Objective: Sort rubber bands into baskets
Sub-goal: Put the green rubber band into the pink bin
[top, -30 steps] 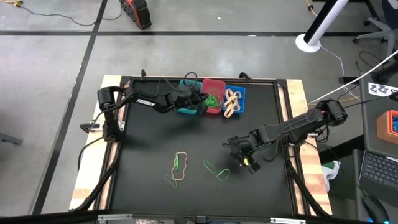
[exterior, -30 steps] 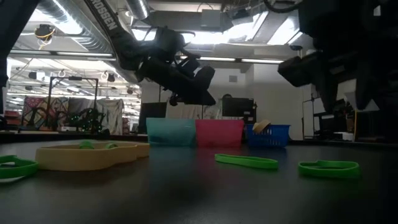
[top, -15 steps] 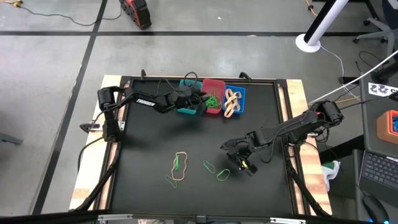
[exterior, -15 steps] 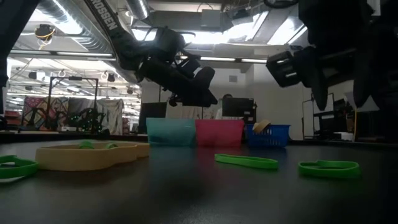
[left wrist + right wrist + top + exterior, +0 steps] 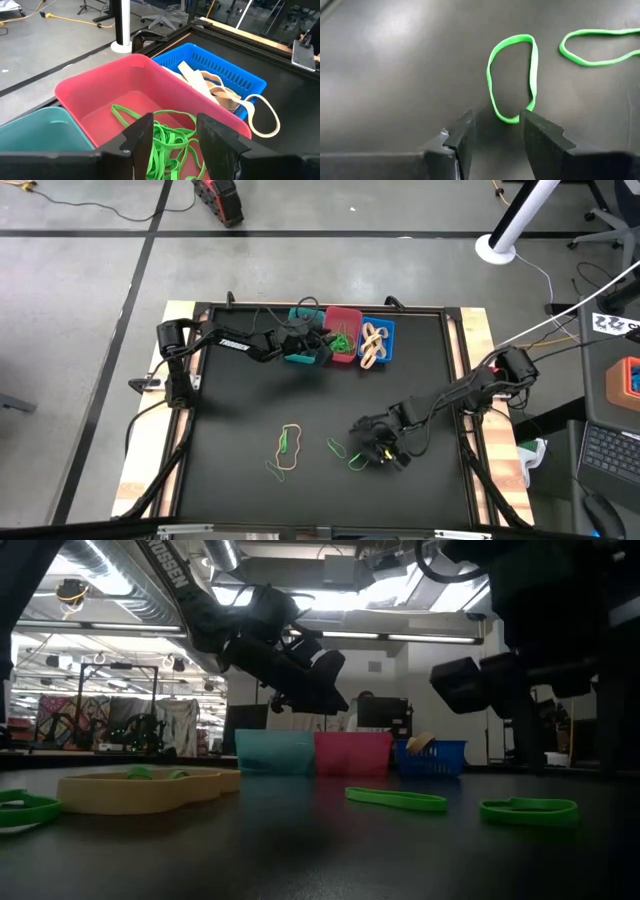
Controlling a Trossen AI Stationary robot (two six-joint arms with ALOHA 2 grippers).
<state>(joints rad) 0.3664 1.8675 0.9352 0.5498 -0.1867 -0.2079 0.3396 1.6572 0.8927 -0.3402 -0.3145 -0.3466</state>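
Sorted: green bands [image 5: 167, 145] in red basket [image 5: 343, 337], tan bands [image 5: 373, 345] in blue basket [image 5: 225, 80] | Left: green band [image 5: 512, 75] plus others on bench [image 5: 240, 420] | right gripper [image 5: 496, 131] released above it | left gripper [image 5: 172, 131] released, empty over baskets

Black table [image 5: 230, 400]; 3 baskets [image 5: 342, 334]; loose rubber bands [image 5: 289, 448].

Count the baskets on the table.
3, side by side at the table's far edge: the teal basket, the red basket in the middle, and the blue basket. None looks hidden.
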